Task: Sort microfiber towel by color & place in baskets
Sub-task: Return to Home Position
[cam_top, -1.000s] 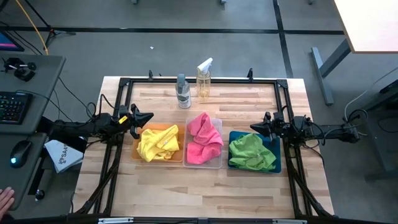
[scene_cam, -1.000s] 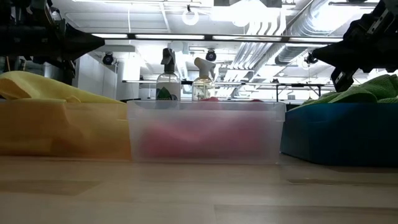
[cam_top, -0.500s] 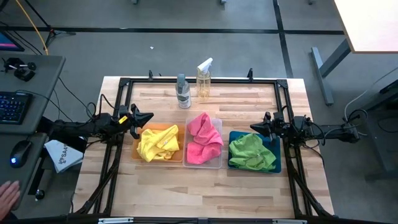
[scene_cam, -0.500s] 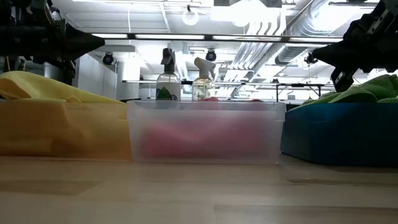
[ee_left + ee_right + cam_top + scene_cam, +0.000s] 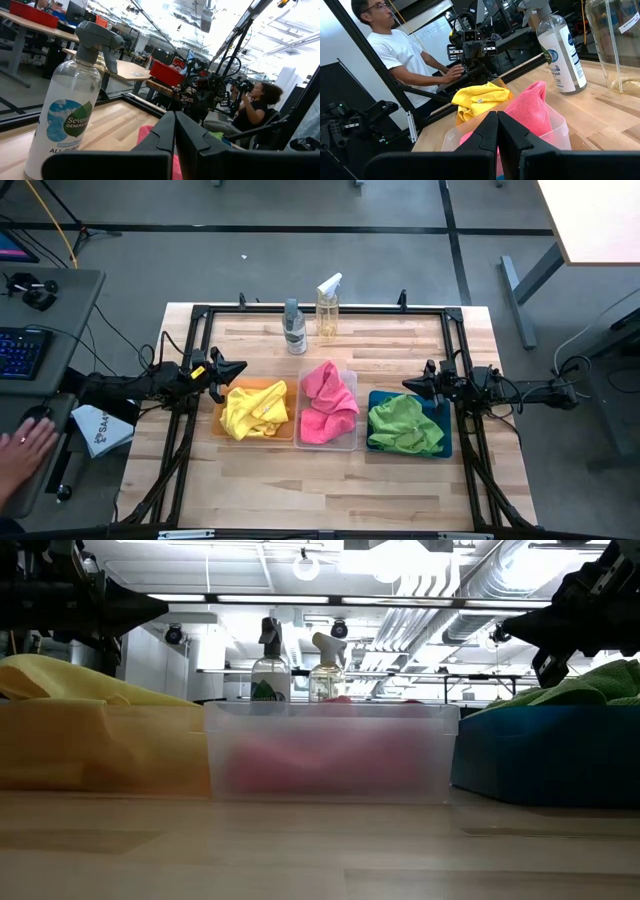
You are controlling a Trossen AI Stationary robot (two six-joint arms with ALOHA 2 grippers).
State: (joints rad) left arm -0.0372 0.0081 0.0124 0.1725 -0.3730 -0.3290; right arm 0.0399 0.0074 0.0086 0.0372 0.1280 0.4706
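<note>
Three baskets stand in a row mid-table. The orange basket (image 5: 221, 429) holds a yellow towel (image 5: 254, 411), the clear basket (image 5: 348, 379) a pink towel (image 5: 328, 404), the teal basket (image 5: 440, 415) a green towel (image 5: 404, 425). Each towel is bunched and heaps above its rim. My left gripper (image 5: 243, 367) hovers shut at the orange basket's far left corner, clear of the cloth. My right gripper (image 5: 404, 385) hovers shut over the teal basket's far edge. Both point toward the table's middle.
Two spray bottles (image 5: 294, 327) (image 5: 328, 307) stand near the far edge, behind the clear basket. A black frame (image 5: 190, 340) borders the table. A person's hand (image 5: 25, 448) rests at the desk left of the table. Bare wood lies along the near edge (image 5: 320, 490).
Neither arm nor any towel has moved. At the left desk a person's hand has come up from the picture's lower edge to the mouse.
</note>
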